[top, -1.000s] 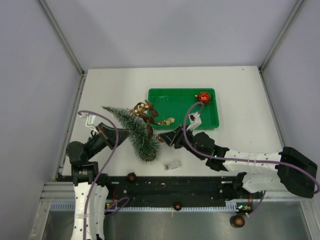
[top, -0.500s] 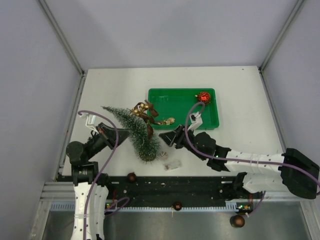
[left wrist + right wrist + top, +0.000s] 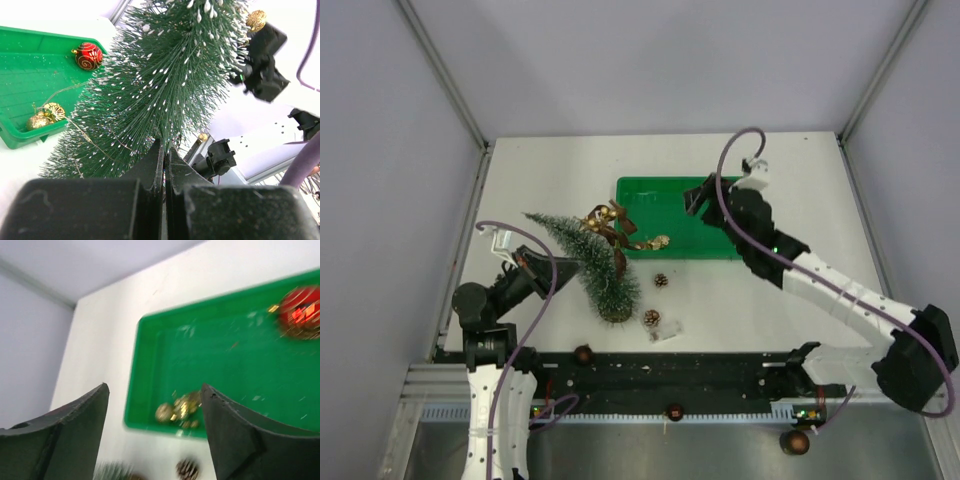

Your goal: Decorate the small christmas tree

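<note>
Off the near-left corner of the green tray [image 3: 660, 205], on the white desk [image 3: 550, 170], the small christmas tree [image 3: 588, 262] stands on its brown base. In my overhead view its frosted tip points away from the tray. A brown-and-gold ribbon bow [image 3: 608, 222] sits in its branches on the side facing the tray.

The left jaws are pressed together, with their tips at the bristles on the side of the tree turned away from the tray. From the wrist camera I cannot tell whether any bristles are caught between them. The right jaws hang above the middle of the tray, spread wide with nothing between them.

Inside the tray I see a red bauble [image 3: 300, 310] toward its far-right corner. A cluster of gold balls [image 3: 650, 242] on a thin string lies along its near edge, toward the left corner.

On the desk, a pine cone [image 3: 661, 281] lies just off the tray's near edge. A second pine cone [image 3: 651, 317] lies farther from the tray, beside the tree's base.
</note>
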You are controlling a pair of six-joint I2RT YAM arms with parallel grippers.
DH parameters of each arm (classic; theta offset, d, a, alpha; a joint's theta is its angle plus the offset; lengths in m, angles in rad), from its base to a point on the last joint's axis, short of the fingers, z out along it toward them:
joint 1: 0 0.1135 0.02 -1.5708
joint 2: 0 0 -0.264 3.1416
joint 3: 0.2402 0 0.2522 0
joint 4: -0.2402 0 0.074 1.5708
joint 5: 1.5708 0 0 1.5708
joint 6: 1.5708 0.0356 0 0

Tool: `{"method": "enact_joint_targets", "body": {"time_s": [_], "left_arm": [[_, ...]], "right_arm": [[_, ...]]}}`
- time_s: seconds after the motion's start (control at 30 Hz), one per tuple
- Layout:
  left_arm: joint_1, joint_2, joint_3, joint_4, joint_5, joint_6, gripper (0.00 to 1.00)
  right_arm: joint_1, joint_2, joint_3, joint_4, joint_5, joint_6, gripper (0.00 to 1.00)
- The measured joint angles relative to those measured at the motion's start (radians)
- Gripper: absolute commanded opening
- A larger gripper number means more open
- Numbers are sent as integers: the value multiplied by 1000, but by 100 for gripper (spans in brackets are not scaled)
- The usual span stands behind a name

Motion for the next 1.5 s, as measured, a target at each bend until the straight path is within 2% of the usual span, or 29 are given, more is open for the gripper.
{"method": "enact_joint_targets", "body": {"time_s": [0.1, 0.23, 0.4, 0.57, 0.83, 1.13, 1.37, 1.5], "left_arm": [[0, -1, 0, 0, 0, 0, 0], [0, -2, 0, -5, 0, 4, 0], [0, -2, 6, -15, 1, 18, 0], [0, -2, 19, -42, 4, 51, 0], [0, -9, 27, -58, 7, 76, 0], [0, -14, 28, -53, 23, 74, 0], [0, -14, 28, -50, 27, 74, 0], [0, -14, 28, -46, 26, 74, 0]], "right_arm": [[-148, 131, 171, -82, 16, -53, 89], [-259, 350, 325, -182, 42, -107, 97], [-322, 634, 498, -333, 80, -140, 99], [-344, 814, 630, -449, 118, -148, 99], [-351, 859, 699, -525, 182, -147, 99], [-374, 921, 727, -542, 222, -129, 93], [-378, 976, 732, -563, 199, -105, 78], [-378, 959, 715, -540, 171, -101, 64]]}}
